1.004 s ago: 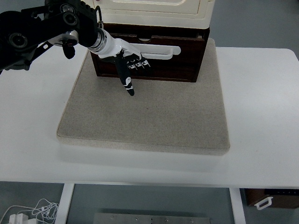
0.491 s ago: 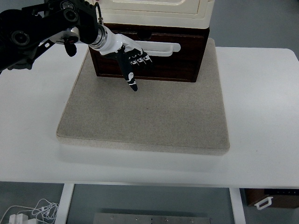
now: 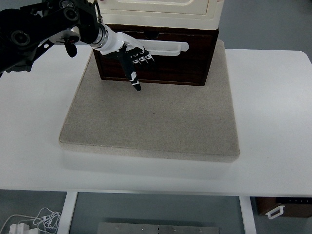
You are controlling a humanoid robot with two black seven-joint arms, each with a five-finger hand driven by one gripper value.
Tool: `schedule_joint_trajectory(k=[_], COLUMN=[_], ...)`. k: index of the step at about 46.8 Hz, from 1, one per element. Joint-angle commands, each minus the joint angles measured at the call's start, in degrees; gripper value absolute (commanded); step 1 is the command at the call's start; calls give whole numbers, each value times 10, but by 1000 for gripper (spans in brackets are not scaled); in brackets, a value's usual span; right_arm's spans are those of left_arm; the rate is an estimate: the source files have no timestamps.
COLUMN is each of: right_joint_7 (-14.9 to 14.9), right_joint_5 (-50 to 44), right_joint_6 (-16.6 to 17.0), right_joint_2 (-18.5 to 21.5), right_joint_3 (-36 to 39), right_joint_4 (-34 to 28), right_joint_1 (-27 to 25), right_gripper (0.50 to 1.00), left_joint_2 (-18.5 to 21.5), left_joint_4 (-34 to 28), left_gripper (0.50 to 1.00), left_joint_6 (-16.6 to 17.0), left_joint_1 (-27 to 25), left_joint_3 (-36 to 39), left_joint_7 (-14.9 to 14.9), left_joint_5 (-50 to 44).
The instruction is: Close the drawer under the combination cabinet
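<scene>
One left hand (image 3: pixel 132 57), fingers extended, thumb out, hides part of the drawer (image 3: pixel 180 63); cabinet (image 3: pixel 161 9) top cropped.

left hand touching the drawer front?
Touching. Head view: left hand has its knuckles pressed against the dark drawer front beside the white handle, no gap visible.

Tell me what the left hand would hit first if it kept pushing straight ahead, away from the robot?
Probably the drawer front: the left hand is right at it, by the white handle. Actual contact is hard to judge from this view.
</scene>
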Motion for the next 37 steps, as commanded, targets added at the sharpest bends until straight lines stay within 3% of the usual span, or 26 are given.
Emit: schedule_joint_trajectory(k=[1,22,23,28,37], right_joint_7=[0,0,0,0,0], right_joint_5=[0,0,0,0,0], right_joint_6=[1,1,0,0,0], right_joint_2=[0,0,0,0,0], right_joint_3=[0,0,-1,-1,-1], right_joint_4=[-1,-1,0,0,0], right_joint_1=[0,0,0,0,0], right_gripper=[952,952,952,952,952], left_joint_2=[0,2,1,1,0], left_joint_4=[3,-18,-38,-52,-54], left_gripper=[992,996,996,996,996], left_joint_6=[0,-19,-19,-19,-19], left_joint_1=[-3,2,6,20,20], left_joint_3=[-2,-49,-91,-151,-270], left_joint_7=[0,0,-4,-20,-21], left_joint_5=[0,-8,-14,-32,-73])
